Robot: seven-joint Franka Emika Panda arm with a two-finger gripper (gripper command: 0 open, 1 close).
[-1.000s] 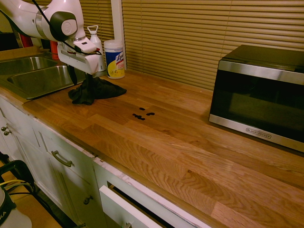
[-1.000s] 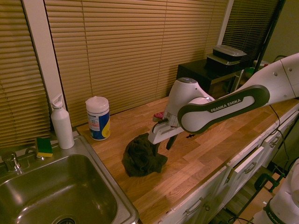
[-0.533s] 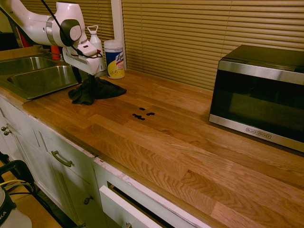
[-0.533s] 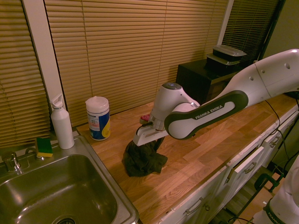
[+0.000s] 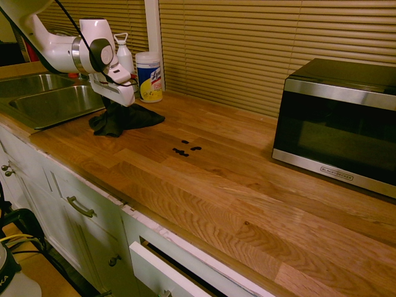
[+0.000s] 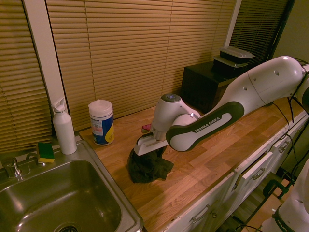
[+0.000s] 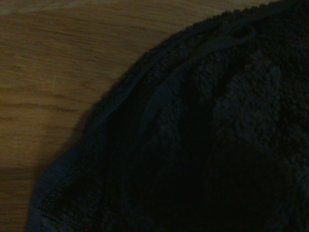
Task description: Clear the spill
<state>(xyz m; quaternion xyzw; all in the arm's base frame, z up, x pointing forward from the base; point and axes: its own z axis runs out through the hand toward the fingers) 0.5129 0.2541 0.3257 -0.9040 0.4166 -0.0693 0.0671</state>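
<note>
Gripper (image 5: 108, 106) jaws, spread wide, sit low over the black cloth (image 5: 124, 119), probably to grasp it for wiping the spill (image 5: 184, 150), dark blotches on the counter (image 5: 204, 192) nearby.

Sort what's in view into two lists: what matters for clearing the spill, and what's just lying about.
For the job:
- spill, dark blotches on the countertop
- black cloth, bunched under the gripper

Just lying about:
- wipes tub
- white bottle
- sponge
- microwave
- lidded containers
</note>
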